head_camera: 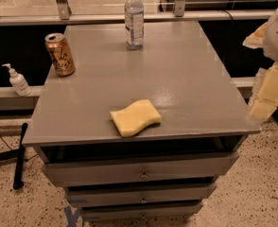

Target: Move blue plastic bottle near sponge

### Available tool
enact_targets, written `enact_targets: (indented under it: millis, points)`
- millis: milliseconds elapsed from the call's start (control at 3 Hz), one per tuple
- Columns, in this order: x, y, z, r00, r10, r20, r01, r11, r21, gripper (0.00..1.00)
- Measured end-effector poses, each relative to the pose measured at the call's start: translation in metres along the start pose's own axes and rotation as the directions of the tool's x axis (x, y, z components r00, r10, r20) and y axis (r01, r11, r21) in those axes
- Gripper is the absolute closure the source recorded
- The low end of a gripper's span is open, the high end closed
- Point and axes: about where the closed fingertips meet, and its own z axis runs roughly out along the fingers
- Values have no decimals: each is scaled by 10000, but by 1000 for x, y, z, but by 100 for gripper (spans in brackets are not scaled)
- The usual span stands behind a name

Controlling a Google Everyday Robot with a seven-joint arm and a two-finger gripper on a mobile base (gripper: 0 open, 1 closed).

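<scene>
Though its jaws' state is unclear, the gripper hangs right of the table.

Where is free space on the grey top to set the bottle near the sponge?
Bare cabinet top lies right of the sponge and behind it, up to the blue plastic bottle. Left is free too; the can stands far back. Only the front edge is tight. The gripper hangs beyond the right edge.

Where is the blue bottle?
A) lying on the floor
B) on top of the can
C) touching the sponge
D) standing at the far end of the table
D: the blue plastic bottle stands at the table's far edge, far from the sponge near the front; the hand is at the picture's right edge.
</scene>
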Motion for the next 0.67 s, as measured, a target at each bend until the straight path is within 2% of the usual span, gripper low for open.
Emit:
enact_targets:
  millis: [333,667]
  points:
    - [0,0,0,10000,0,1,0,10000,2,0]
    - [-13,-18,12,9976,-252,640,230,9991,348,0]
